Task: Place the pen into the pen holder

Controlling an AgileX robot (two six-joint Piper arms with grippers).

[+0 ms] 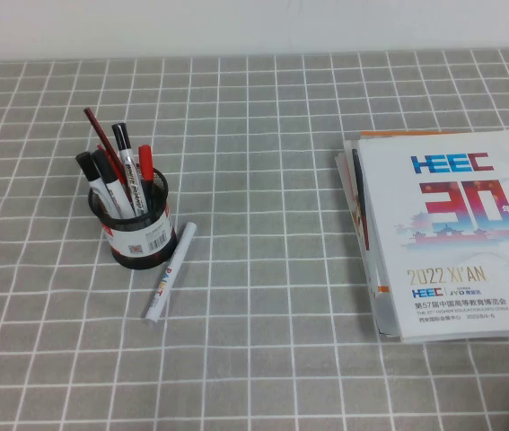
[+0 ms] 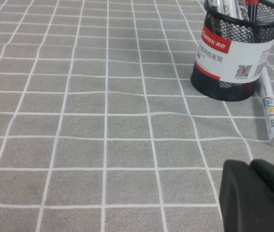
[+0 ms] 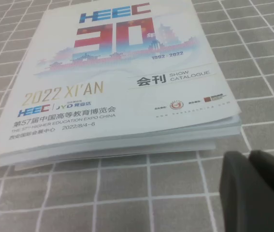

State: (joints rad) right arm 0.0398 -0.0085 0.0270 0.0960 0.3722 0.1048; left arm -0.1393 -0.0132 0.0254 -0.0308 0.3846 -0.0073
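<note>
Low at the table's near edge, your left gripper (image 2: 255,186) hung with fingers pressed together, empty, short of the pen (image 1: 170,273). Your right gripper (image 3: 252,186) sat shut in front of the catalogue stack (image 3: 122,82), holding nothing. You hadn't started: the pen lay flat on the checked cloth (image 1: 272,224), just beside the pen holder (image 1: 137,232), top end against its base. Pick, lift and drop all remained.
</note>
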